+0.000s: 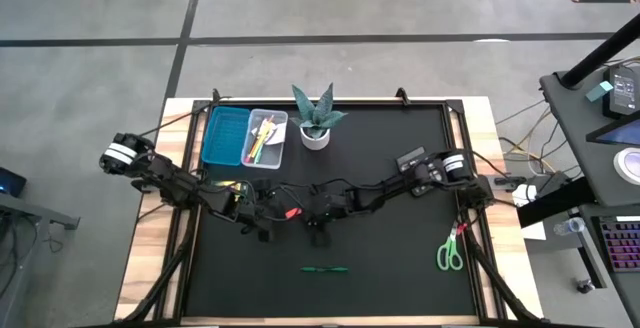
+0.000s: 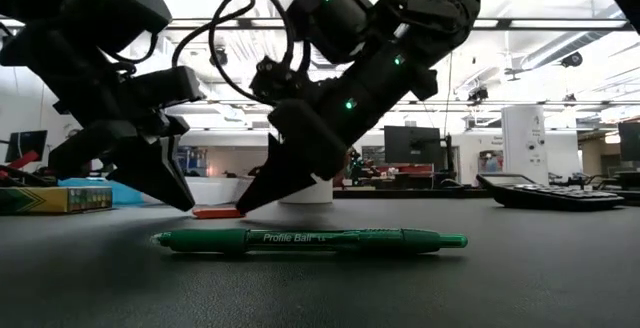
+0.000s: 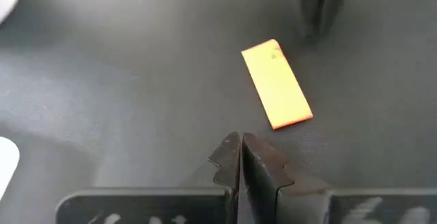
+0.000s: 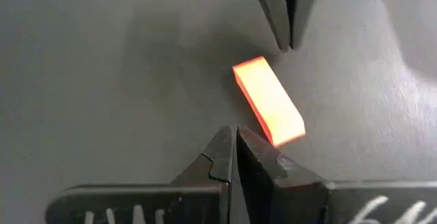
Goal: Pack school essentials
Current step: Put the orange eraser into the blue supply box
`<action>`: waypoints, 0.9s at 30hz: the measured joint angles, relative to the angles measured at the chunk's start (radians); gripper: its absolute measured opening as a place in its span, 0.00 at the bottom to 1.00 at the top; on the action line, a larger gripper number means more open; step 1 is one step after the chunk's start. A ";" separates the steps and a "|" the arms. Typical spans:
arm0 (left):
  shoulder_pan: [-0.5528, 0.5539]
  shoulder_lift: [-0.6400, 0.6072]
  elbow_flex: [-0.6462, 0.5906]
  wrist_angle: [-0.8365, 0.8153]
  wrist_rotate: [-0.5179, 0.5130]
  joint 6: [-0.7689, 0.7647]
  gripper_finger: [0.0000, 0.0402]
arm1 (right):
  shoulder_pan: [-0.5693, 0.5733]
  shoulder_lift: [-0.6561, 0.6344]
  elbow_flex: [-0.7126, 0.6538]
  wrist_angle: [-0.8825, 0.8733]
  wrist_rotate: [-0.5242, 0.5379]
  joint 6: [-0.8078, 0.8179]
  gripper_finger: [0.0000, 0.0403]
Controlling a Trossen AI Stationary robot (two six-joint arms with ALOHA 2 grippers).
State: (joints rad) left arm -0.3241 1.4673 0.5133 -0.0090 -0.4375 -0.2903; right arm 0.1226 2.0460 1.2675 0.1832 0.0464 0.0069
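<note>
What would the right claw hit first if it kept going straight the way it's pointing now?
Probably the red eraser: it lies on the black mat just ahead of the shut right claw, slightly off to one side. Beyond it sits the left claw, also shut. Depth is uncertain, so it might skim past.

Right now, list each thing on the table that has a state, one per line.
Left end effector: shut, empty, beside the eraser.
Right end effector: shut, empty, opposite it.
Red eraser: flat on the mat, free.
Green pen: lying loose.
Scissors: lying at the mat's right edge.
Teal tray: holds pens.
</note>
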 joint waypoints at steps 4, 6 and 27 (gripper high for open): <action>0.000 0.000 -0.001 0.001 0.038 -0.010 0.00 | -0.013 0.008 -0.003 0.004 0.006 -0.001 0.03; -0.003 0.000 -0.001 0.002 0.039 -0.008 0.01 | -0.019 0.017 -0.003 0.021 0.006 0.000 0.03; -0.021 0.057 -0.002 0.225 0.065 0.115 0.45 | -0.032 0.034 0.000 0.092 0.009 0.012 0.03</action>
State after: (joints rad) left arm -0.3446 1.5246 0.5114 0.2156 -0.3721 -0.1752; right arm 0.0910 2.0800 1.2671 0.2748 0.0551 0.0189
